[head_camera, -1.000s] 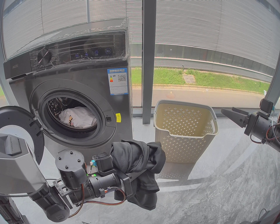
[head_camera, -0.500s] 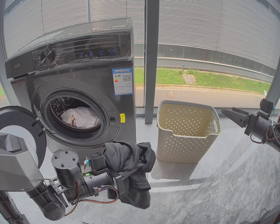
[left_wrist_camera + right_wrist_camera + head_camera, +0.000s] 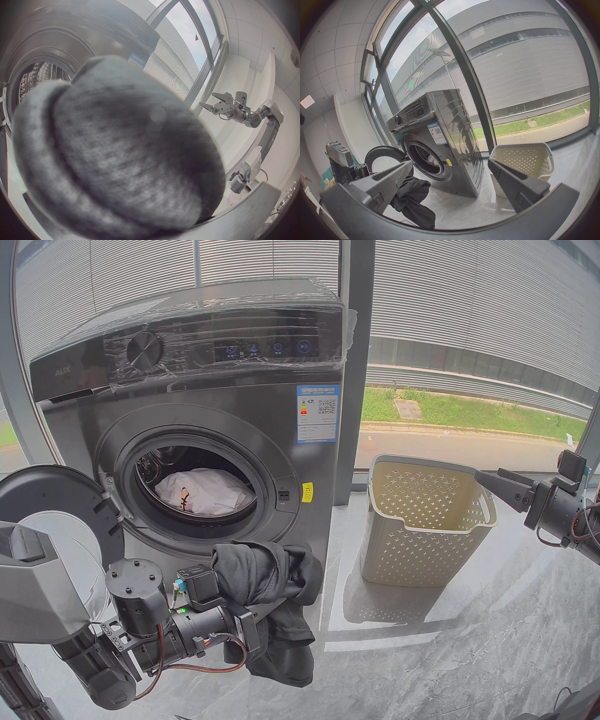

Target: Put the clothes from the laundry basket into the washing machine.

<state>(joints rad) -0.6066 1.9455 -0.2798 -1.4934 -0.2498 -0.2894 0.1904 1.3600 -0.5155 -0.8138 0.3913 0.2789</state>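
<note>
Clothing: dark garment bunched over left gripper, low before washing machine, just below open port. Cloth hides fingertips, but gripper holds it. White garment lies in drum. Right gripper spread wide, empty, near laundry basket. Risk, we judge: hanging tail catches port lip, or weak hold drops garment on floor.

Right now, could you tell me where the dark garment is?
Head view, lower left: the dark garment hangs from the left gripper, before the open washing machine.
</note>
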